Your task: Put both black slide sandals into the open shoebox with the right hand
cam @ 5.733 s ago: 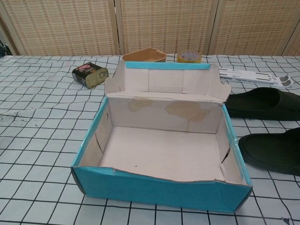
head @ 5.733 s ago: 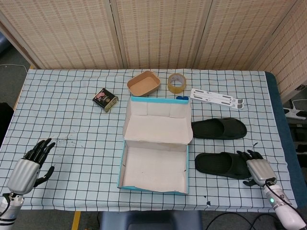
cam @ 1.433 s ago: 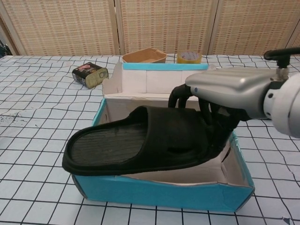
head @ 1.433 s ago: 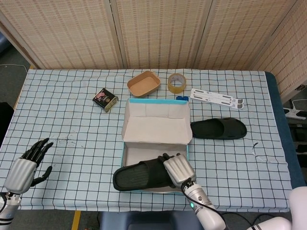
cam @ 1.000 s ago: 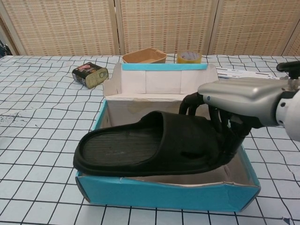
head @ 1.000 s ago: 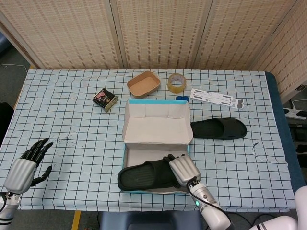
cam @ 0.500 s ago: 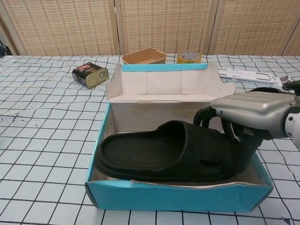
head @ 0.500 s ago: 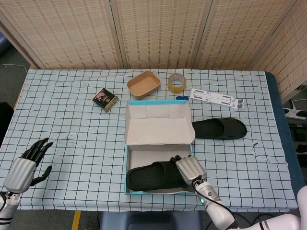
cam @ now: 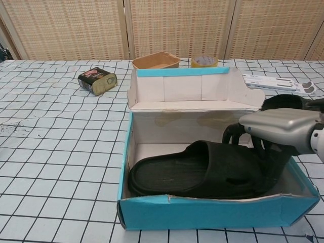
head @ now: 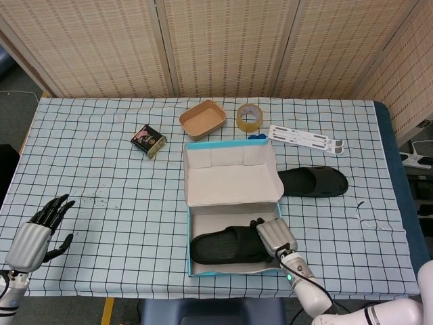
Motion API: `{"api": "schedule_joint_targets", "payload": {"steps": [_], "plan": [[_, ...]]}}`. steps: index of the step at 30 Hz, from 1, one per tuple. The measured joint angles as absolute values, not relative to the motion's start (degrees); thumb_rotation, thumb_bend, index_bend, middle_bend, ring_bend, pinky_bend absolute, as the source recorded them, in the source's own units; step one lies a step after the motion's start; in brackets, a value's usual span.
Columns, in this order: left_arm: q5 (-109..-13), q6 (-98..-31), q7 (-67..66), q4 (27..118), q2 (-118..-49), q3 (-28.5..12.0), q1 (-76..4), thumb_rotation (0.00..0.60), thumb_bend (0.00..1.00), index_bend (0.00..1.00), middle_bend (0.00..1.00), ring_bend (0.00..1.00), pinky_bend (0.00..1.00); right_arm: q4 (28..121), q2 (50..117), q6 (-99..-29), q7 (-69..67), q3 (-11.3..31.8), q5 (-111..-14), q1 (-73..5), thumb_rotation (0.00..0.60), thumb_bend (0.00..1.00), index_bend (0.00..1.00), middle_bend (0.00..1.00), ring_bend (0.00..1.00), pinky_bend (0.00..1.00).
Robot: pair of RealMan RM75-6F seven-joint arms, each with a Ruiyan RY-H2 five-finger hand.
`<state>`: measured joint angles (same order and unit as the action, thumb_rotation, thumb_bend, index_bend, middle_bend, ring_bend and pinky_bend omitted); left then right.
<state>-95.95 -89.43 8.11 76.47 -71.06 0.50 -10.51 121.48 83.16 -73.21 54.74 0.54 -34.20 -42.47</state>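
Head looks down; chest low, near shoebox [cam: 212,210].

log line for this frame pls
right hand: grips sandal inside shoebox | second sandal: on table | left hand: open

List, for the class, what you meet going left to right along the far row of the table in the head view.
Small tin → brown paper bowl → roll of tape → white strip cards.

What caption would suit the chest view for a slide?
Right hand gripping a black sandal inside the open shoebox.
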Motion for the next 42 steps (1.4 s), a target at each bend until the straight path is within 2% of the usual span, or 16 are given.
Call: {"api": "schedule_joint_targets", "payload": {"steps": [2, 3, 5, 8, 10, 16, 21, 26, 30, 33, 37, 42], "plan": [[-95.9, -89.4, 8.1, 76.5, -71.0, 0.5, -10.5, 0.600, 0.40, 0.09, 0.03, 0.08, 0.30, 121.4, 82.9, -71.8, 53.7, 0.7, -33.6, -42.6, 0.600, 0.09, 0.42, 0.48, 0.29, 0.38], [-95.9, -89.4, 8.2, 76.4, -71.1, 0.5, -10.6, 0.600, 0.40, 0.09, 0.03, 0.08, 0.30, 121.4, 82.5, -70.6, 53.1, 0.7, -33.1, -42.7, 0.600, 0.09, 0.32, 0.37, 0.17, 0.31], [-95.9, -89.4, 8.2, 76.4, -71.1, 0.4, -10.6, 0.600, 0.40, 0.09, 0.03, 0.08, 0.30, 121.7, 81.6, -68.6, 51.9, 0.9, -32.3, -43.1, 0.600, 0.09, 0.20, 0.24, 0.03, 0.20], [-95.9, -89.4, 8.2, 76.3, -71.1, 0.4, -10.6, 0.600, 0.40, 0.09, 0.03, 0.08, 0.30, 122.5, 79.5, -65.1, 49.5, 1.2, -31.5, -43.8, 0.600, 0.09, 0.05, 0.10, 0.00, 0.10], [-96.0, -89.4, 8.2, 76.3, -71.1, 0.5, -10.6, 0.600, 0.40, 0.10, 0.03, 0.08, 0.30, 123.4, 77.9, -63.4, 47.6, 1.3, -31.7, -44.1, 0.600, 0.09, 0.01, 0.06, 0.00, 0.10], [-96.0, -89.3, 8.2, 76.4, -71.1, 0.5, -10.6, 0.600, 0.40, 0.10, 0.03, 0.08, 0.30, 126.5, 73.5, -60.6, 43.3, 1.2, -34.3, -44.6, 0.600, 0.09, 0.00, 0.02, 0.00, 0.08], [-95.9, -89.2, 8.2, 76.5, -71.0, 0.5, -10.7, 0.600, 0.40, 0.10, 0.03, 0.08, 0.30, 127.9, 71.1, -61.3, 40.9, 1.3, -38.1, -44.2, 0.600, 0.09, 0.00, 0.02, 0.00, 0.08], [-95.8, -89.2, 8.3, 76.4, -71.0, 0.5, -10.6, 0.600, 0.40, 0.10, 0.03, 0.08, 0.30, 127.1, 70.6, -67.0, 39.8, 1.2, -45.8, -41.8, 0.600, 0.09, 0.00, 0.02, 0.00, 0.08], [-95.8, -88.9, 8.1, 76.5, -71.0, 0.5, -10.7, 0.600, 0.40, 0.10, 0.03, 0.08, 0.30, 122.4, 70.7, -75.1, 38.2, 1.2, -54.1, -38.1, 0.600, 0.09, 0.00, 0.02, 0.00, 0.08], [-95.7, -88.8, 7.8, 76.6, -71.1, 0.5, -10.7, 0.600, 0.40, 0.10, 0.03, 0.08, 0.31, 117.9, 70.1, -77.8, 35.4, 1.1, -56.7, -35.4, 0.600, 0.09, 0.02, 0.02, 0.00, 0.08], [-95.5, -88.4, 7.3, 76.8, -71.1, 0.5, -10.8, 0.600, 0.40, 0.10, 0.03, 0.08, 0.30, 113.6, 68.2, -76.5, 30.3, 1.3, -56.2, -33.4, 0.600, 0.09, 0.04, 0.02, 0.00, 0.08], [-95.3, -88.1, 6.7, 77.0, -71.2, 0.5, -10.8, 0.600, 0.40, 0.10, 0.03, 0.08, 0.31, 108.7, 66.4, -70.1, 26.4, 2.6, -51.2, -33.2, 0.600, 0.09, 0.04, 0.02, 0.00, 0.08]]}}
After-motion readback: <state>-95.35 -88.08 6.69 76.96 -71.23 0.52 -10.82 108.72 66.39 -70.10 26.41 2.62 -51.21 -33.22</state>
